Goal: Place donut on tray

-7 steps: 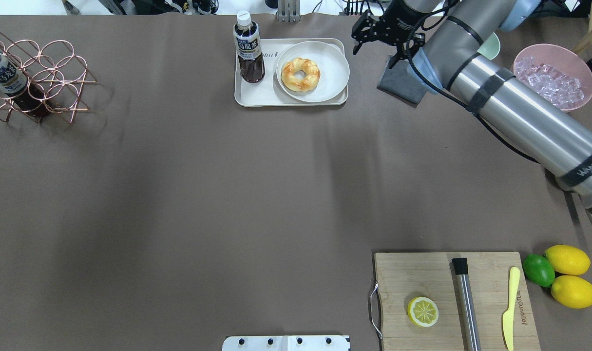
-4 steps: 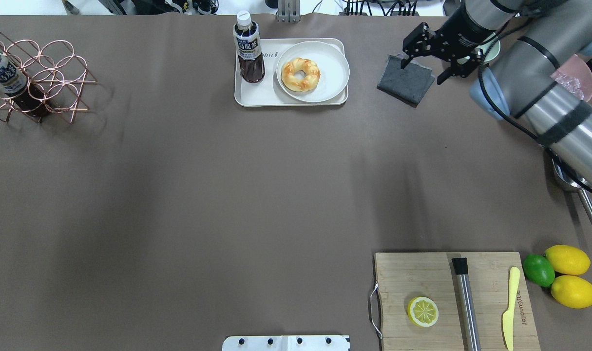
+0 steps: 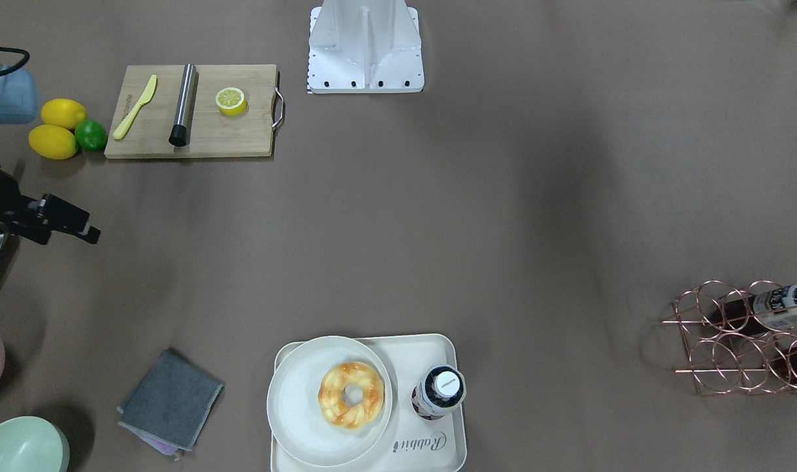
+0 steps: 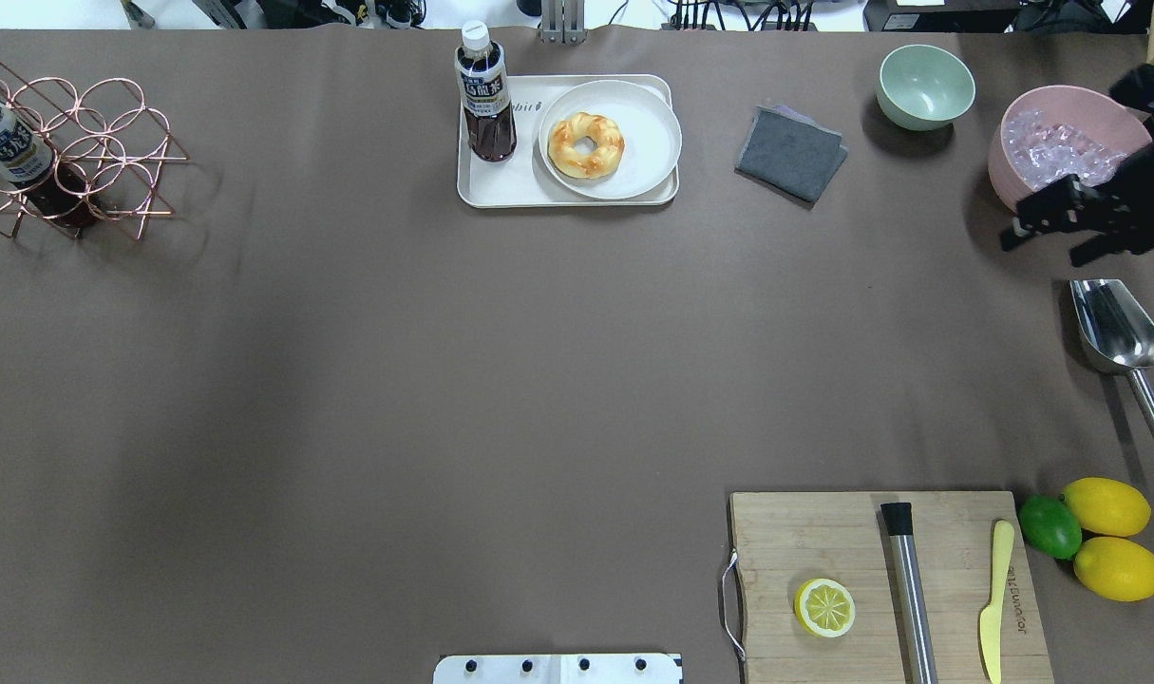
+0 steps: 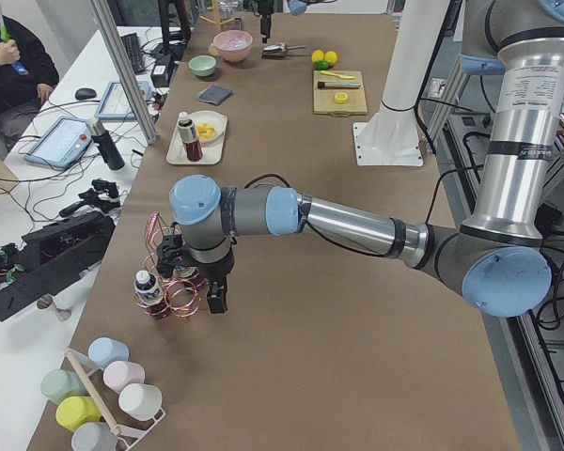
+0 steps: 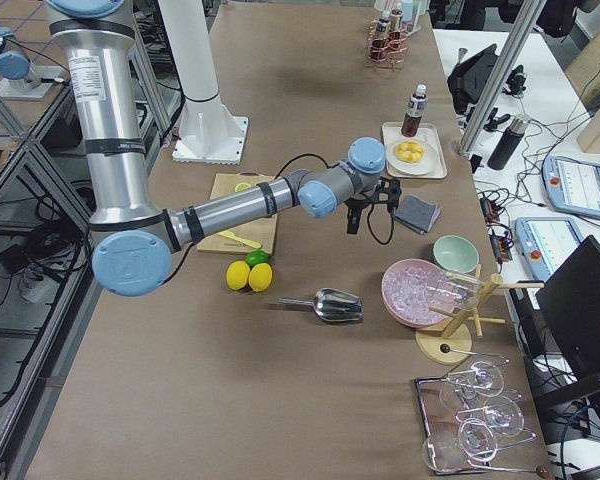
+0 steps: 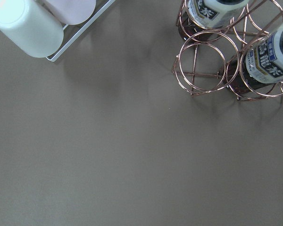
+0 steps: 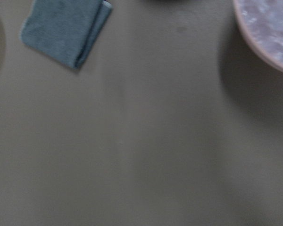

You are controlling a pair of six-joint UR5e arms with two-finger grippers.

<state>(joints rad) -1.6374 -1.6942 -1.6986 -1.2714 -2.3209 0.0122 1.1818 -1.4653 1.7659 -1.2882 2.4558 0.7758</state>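
The donut [image 4: 586, 144], golden with orange-brown patches, lies on a round off-white plate [image 4: 648, 114]. The plate stands on the cream tray [image 4: 501, 187] at the far middle of the table. The donut [image 3: 351, 394] and tray [image 3: 431, 452] also show in the front-facing view. My right gripper [image 4: 1047, 245] is open and empty at the table's right side, just in front of the pink bowl and far from the tray. It also shows in the exterior right view [image 6: 365, 215]. My left gripper [image 5: 193, 301] shows only in the exterior left view, by the copper rack. It is open.
A dark bottle [image 4: 484, 95] stands on the tray's left part. A grey cloth [image 4: 791, 154], a green bowl [image 4: 925, 85], a pink bowl of ice [image 4: 1070, 147] and a metal scoop [image 4: 1116, 332] lie at the right. A cutting board [image 4: 823, 541] is near right, a copper rack [image 4: 73, 152] far left.
My right arm has swung away from beside the tray, across the grey cloth, to the table's right edge by the pink bowl. Its gripper stays open. The donut has not moved.
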